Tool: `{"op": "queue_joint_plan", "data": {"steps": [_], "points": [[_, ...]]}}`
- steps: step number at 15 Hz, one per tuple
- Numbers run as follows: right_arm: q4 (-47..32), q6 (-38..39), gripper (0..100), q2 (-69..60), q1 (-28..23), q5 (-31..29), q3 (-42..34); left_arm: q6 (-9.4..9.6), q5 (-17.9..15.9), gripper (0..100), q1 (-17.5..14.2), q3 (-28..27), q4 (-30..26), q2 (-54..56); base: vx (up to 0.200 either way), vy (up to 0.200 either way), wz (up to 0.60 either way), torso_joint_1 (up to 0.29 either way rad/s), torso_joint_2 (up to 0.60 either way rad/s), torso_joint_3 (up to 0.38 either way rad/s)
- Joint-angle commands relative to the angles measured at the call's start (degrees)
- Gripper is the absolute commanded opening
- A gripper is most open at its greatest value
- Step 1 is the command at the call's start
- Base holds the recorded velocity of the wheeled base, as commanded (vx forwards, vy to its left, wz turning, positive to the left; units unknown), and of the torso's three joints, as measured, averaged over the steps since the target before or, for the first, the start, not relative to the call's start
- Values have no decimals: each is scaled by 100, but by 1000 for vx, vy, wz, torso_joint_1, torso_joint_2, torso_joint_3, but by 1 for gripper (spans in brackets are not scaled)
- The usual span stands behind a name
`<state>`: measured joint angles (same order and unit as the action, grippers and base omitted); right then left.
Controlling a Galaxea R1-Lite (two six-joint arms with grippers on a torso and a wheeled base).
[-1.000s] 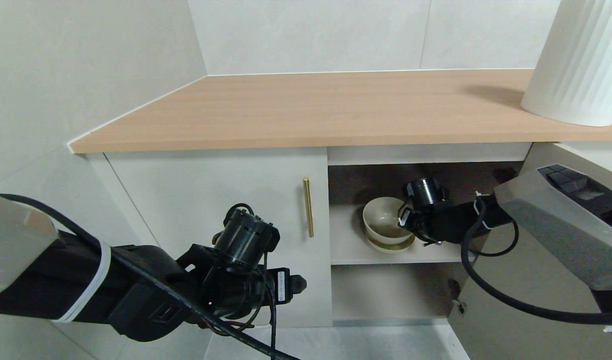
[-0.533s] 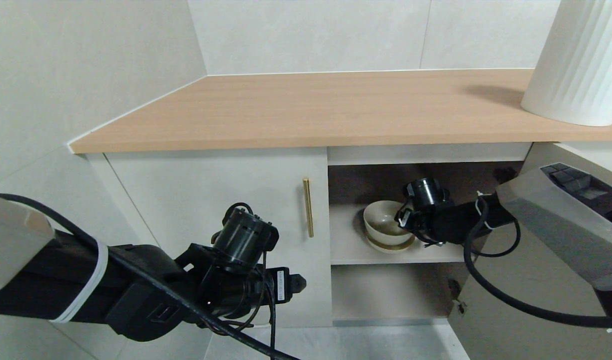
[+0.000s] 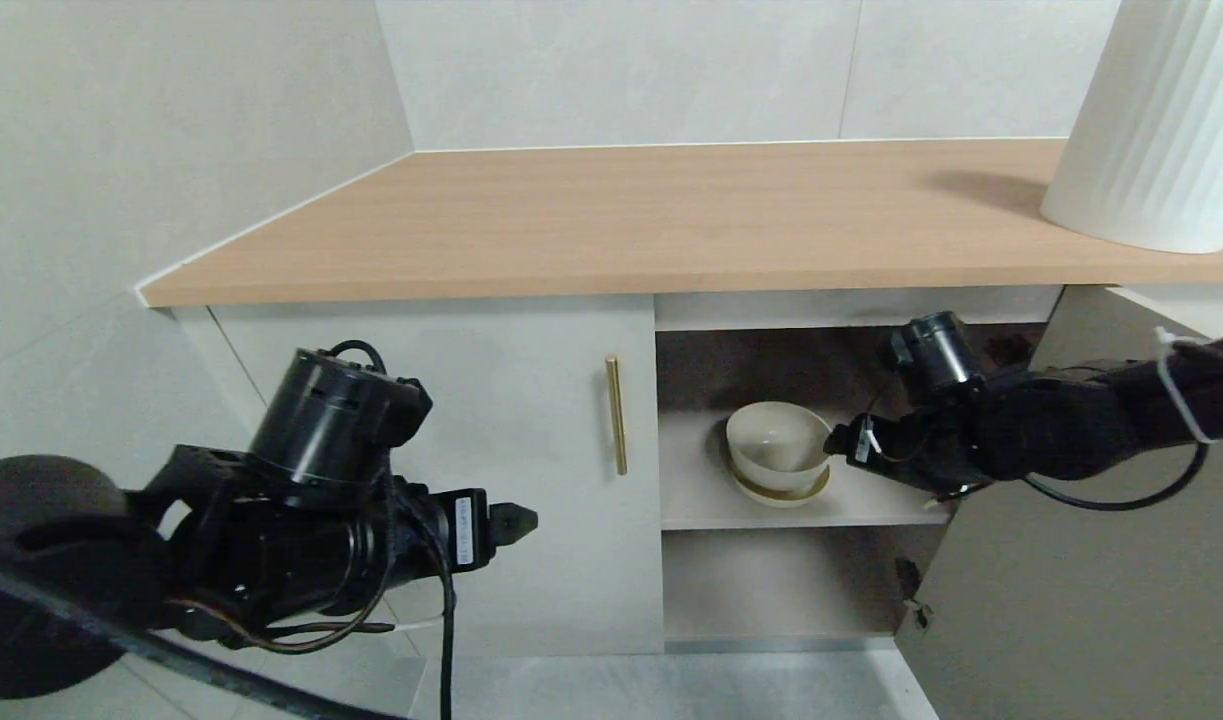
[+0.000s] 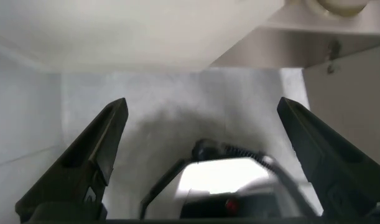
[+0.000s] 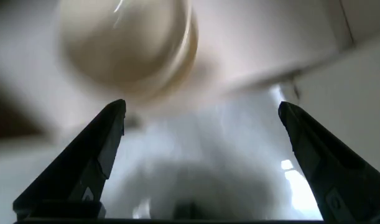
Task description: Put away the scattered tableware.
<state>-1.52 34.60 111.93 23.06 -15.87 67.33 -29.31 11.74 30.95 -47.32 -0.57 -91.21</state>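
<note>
A cream bowl stands upright on a gold-rimmed plate on the upper shelf of the open cabinet. My right gripper hovers just right of the bowl's rim, apart from it. In the right wrist view the right gripper is open with nothing between its fingers, and the bowl lies ahead of it. My left gripper hangs low in front of the closed left door. It is open in the left wrist view, over the floor, with the bowl far off.
A wooden countertop overhangs the cabinet and carries a tall white ribbed container at the right. The left door has a gold handle. The right door stands swung open. A lower shelf lies under the bowl.
The bowl, tilted at my right gripper before, now sits level on the plate; the right gripper has let go and drawn back to the right. My left arm has pulled back leftward.
</note>
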Motion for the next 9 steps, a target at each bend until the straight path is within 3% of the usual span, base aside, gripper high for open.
{"op": "queue_joint_plan", "data": {"steps": [1, 6, 9], "points": [[-278, -93, 100, -1429, 304, 409, -976, 21, 13, 100, -19, 180, -145, 719, 0, 0, 0, 0, 0, 0], [-357, -102, 100, -2299, 761, 366, -1793, 101, 180, 100, -19, 549, -145, 1220, 0, 0, 0, 0, 0, 0], [-753, -173, 100, -2791, 1025, 383, -1969, 180, 188, 100, -19, 496, -110, 1000, -200, 0, 0, 6, 2, 1]]}}
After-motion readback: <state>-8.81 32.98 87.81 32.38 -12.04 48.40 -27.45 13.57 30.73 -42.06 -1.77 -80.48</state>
